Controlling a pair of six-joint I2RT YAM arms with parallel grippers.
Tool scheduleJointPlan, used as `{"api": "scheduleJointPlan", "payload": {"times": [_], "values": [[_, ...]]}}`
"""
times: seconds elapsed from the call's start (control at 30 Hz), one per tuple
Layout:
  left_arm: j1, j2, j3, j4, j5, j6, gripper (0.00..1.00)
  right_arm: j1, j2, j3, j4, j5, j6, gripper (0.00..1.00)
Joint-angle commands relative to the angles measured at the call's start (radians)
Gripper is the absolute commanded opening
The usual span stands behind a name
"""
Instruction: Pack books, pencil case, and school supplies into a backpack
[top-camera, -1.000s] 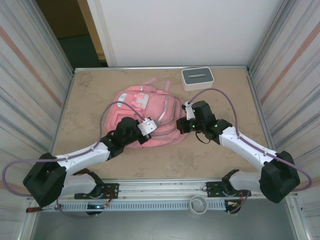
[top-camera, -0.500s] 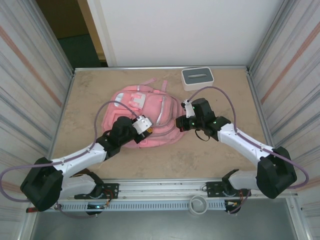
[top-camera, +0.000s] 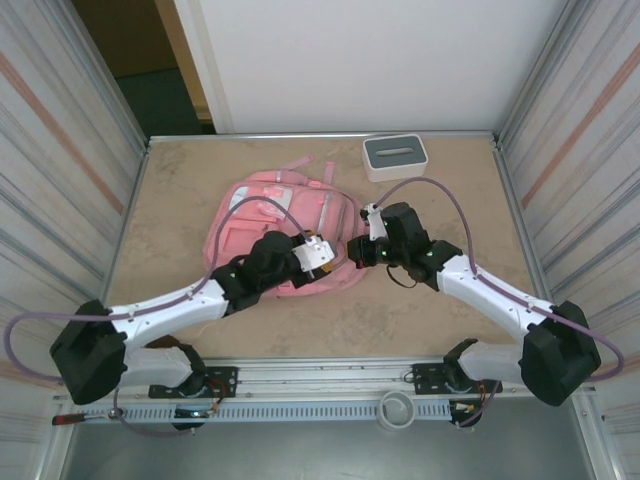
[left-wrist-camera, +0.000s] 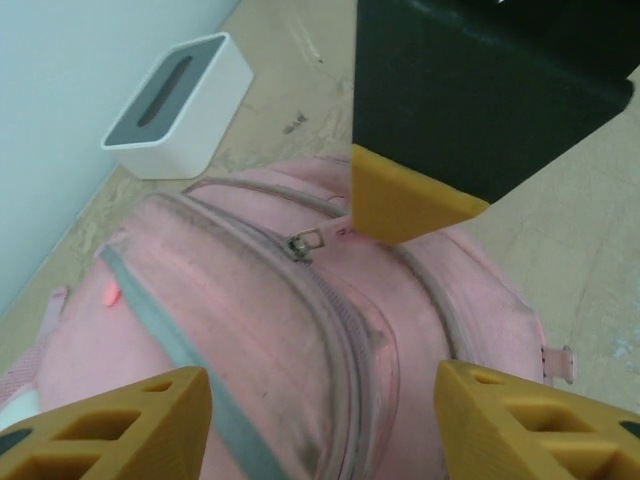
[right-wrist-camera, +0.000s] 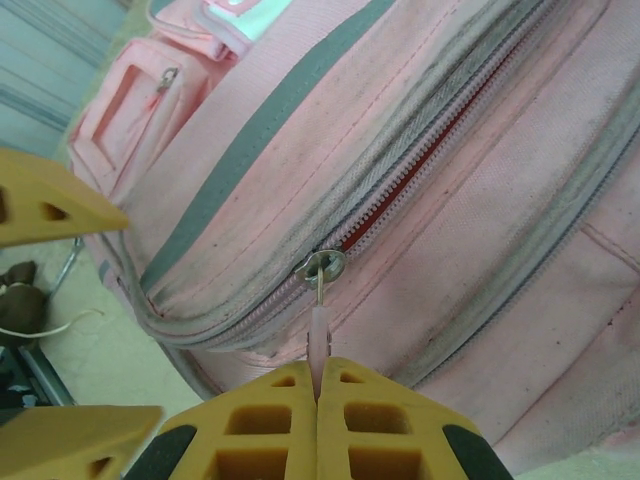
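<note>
Pink backpack (top-camera: 275, 225) lies flat on the bench (top-camera: 180, 190), directly under the left hand (top-camera: 328, 252) and just in front of the right hand (top-camera: 356, 250); the two hands almost meet over its near-right part. Right hand (right-wrist-camera: 318, 395) is clenched, fingers pressed together on the pale zip pull tab (right-wrist-camera: 318, 335), whose metal slider (right-wrist-camera: 320, 266) sits just ahead of the fingertips on the main zip. Past the slider the zip gapes a little and a red edge shows inside. Left hand (left-wrist-camera: 320, 405) is released, jaws wide apart with nothing between them, only pink fabric and the same zip slider (left-wrist-camera: 305, 243) below. In the left wrist view the right hand's orange fingertip (left-wrist-camera: 400, 205) hangs just ahead. White box with grey slotted top (top-camera: 395, 155) stands beyond the right hand at the bench's far edge, well apart from the backpack.
</note>
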Motion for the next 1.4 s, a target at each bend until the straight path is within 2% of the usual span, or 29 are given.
{"api": "scheduleJointPlan", "payload": {"times": [0.0,0.1,0.2,0.27,0.33,0.4,0.43,0.67,0.87,0.93,1.1,1.37], "values": [[-0.005,0.058,0.044,0.001,-0.017,0.053,0.56,0.017,-0.046,-0.01,0.054,-0.009,0.033,0.0],[-0.003,0.107,0.061,0.028,-0.036,0.072,0.5,0.019,-0.053,-0.02,0.06,-0.006,0.039,0.0],[0.0,0.134,0.065,0.053,-0.062,0.07,0.37,0.017,-0.052,-0.029,0.06,0.004,0.035,0.0],[0.007,0.134,0.055,0.069,-0.06,0.062,0.28,0.013,-0.051,-0.038,0.057,0.017,0.03,0.0],[0.012,0.118,0.041,0.077,-0.049,0.051,0.15,0.005,-0.048,-0.044,0.05,0.042,0.027,0.0],[0.017,0.089,0.015,0.097,-0.012,0.041,0.03,-0.001,-0.04,-0.041,0.028,0.086,0.019,0.0],[0.02,0.072,0.0,0.109,0.013,0.039,0.0,-0.005,-0.035,-0.036,0.016,0.114,0.019,0.0],[0.079,-0.052,-0.098,0.178,0.226,-0.005,0.0,-0.019,0.017,0.022,-0.076,0.308,0.039,0.0],[0.121,-0.112,-0.141,0.182,0.326,-0.016,0.0,-0.048,0.059,0.045,-0.067,0.305,0.033,0.0],[0.137,-0.124,-0.155,0.184,0.347,-0.021,0.0,-0.063,0.084,0.059,-0.066,0.27,0.023,0.0],[0.158,-0.129,-0.167,0.193,0.367,-0.039,0.0,-0.079,0.109,0.029,0.056,0.031,-0.063,0.0],[0.158,-0.124,-0.161,0.184,0.366,-0.041,0.0,-0.094,0.157,0.005,0.096,-0.036,-0.078,0.06]]}}
